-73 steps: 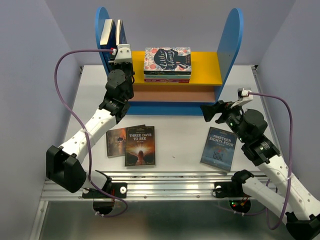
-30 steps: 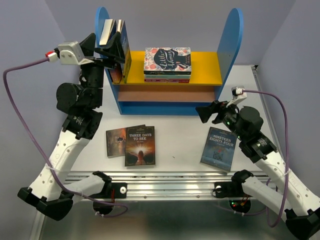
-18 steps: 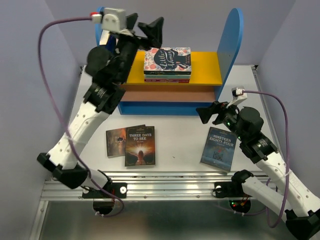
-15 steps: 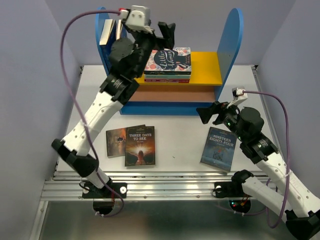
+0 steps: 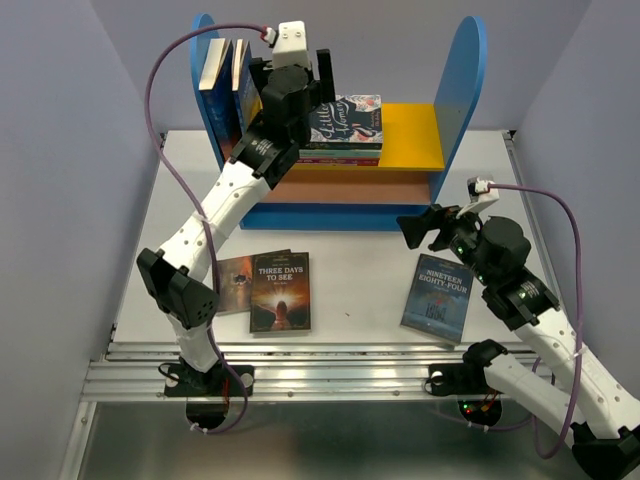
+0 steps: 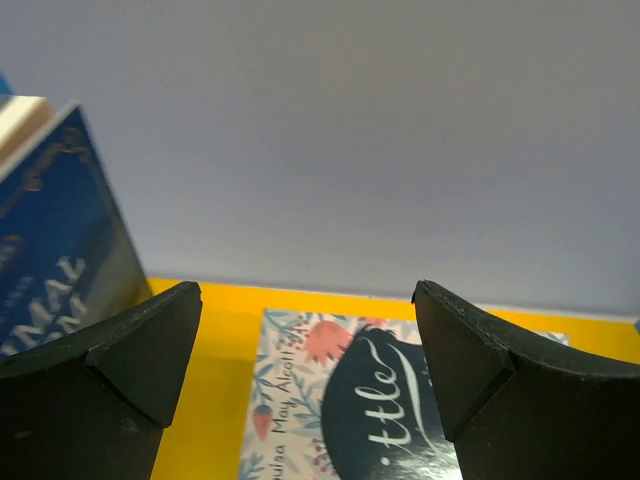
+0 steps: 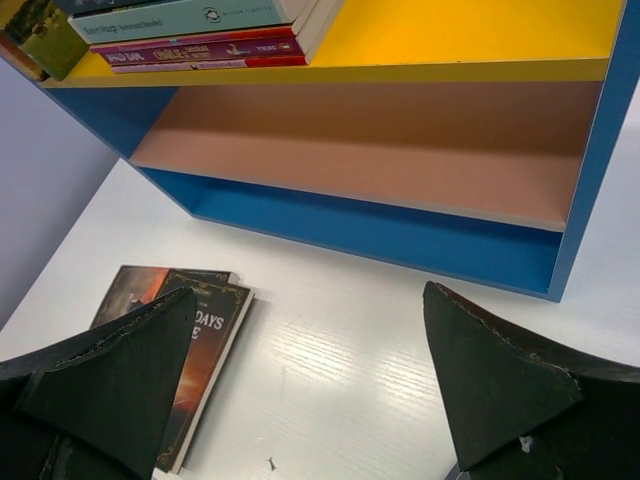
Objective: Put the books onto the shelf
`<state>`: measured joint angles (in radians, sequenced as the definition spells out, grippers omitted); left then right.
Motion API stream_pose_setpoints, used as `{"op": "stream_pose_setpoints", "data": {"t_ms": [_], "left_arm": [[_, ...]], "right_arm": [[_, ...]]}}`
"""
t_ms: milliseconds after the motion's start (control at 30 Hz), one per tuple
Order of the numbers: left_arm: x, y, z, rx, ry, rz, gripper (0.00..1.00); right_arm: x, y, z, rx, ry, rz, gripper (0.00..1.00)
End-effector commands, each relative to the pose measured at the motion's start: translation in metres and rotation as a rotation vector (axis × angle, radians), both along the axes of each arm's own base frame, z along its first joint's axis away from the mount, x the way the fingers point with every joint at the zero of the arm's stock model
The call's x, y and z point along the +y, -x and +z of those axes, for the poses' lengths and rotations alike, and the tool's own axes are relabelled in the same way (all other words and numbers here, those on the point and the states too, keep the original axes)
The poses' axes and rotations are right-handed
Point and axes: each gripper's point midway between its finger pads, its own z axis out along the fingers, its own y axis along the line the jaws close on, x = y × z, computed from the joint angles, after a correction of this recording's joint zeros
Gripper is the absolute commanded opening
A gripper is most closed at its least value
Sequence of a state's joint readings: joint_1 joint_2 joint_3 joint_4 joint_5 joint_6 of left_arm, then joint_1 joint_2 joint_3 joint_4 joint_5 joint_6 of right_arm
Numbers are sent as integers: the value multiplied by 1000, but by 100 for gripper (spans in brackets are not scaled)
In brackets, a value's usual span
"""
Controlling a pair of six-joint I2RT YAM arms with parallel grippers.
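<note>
Three Days to See (image 5: 281, 291) lies face up on the white tabletop (image 5: 350, 265), low and left of centre in the overhead frame. It overlaps a second dark paperback (image 5: 232, 283), whose left part shows beside it. Nineteen Eighty-Four (image 5: 438, 298) lies flat at lower right, well apart from that pair. Just above it in the frame, the right gripper (image 5: 418, 226) hangs over the tabletop with its jaws spread wide and nothing between them. It faces the shelf (image 5: 462, 70), and its wrist view shows the salmon lower board (image 7: 380, 140) across the upper half. Farther back, the floral Little Women stack (image 5: 345, 120) lies flat on the middle of the yellow upper board (image 5: 412, 130). The left gripper (image 6: 305, 292) hovers over that stack's left part at top centre, jaws fully apart and empty. At upper left, two upright books (image 5: 214, 68) stand on the yellow board by the blue left panel. The one nearer the stack is the blue Animal Farm (image 6: 50, 250).
</note>
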<state>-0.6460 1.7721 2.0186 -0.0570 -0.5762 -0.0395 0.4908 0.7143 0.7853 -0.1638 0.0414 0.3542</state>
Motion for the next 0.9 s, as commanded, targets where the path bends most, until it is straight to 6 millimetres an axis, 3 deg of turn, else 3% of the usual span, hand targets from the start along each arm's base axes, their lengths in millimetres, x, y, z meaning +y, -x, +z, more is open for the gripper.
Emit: {"op": "stream_pose_setpoints", "data": {"t_ms": [0,200,633,700,867], "left_arm": [[54,21,55,-102,125,139,99],[81,10,39,-51,136,164,99],[98,0,3,39,96,245,98],[102,0,-2,52,90,278,95],[100,-2,-15,85,90,266,72]], "right_arm": [[-5,-2,23,-56,-4,-21,100],[-7,-2,26,-65,-5,-34,100],[-6,-3,23,-56,-2,-32,100],[-6,-4,22,-52,1,-32,100],[-6,-5,22,-53,2,-35,100]]}}
